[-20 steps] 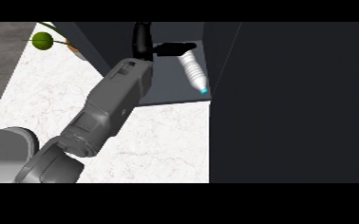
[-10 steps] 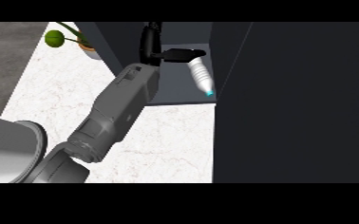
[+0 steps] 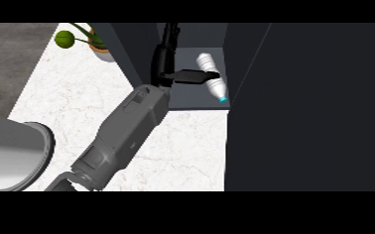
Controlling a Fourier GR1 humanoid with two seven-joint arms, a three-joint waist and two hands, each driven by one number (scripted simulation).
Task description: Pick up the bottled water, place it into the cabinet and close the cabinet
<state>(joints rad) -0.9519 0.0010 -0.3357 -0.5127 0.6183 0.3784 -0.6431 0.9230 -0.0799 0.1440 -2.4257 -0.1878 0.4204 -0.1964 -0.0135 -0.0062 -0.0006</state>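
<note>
A clear water bottle (image 3: 213, 83) with a blue cap lies tilted inside the open dark cabinet (image 3: 192, 40), cap toward the front edge of the shelf. My left hand (image 3: 164, 63) reaches into the cabinet just left of the bottle. Its fingers point straight up into the cabinet and the thumb (image 3: 192, 76) stretches sideways across the bottle's middle. The fingers are not curled round the bottle. The grey forearm (image 3: 128, 129) comes in from the lower left. My right hand shows nowhere.
The cabinet's dark door (image 3: 300, 109) stands open and fills the right side of the view. A potted green plant (image 3: 82, 40) stands at the back left on the white marble counter (image 3: 58, 94). A grey rounded part of my body (image 3: 22, 153) sits at the lower left.
The whole scene has shifted right in the view. My left hand has drawn back a little toward the cabinet's front, and its thumb now lies across the bottle instead of at its upper end.
</note>
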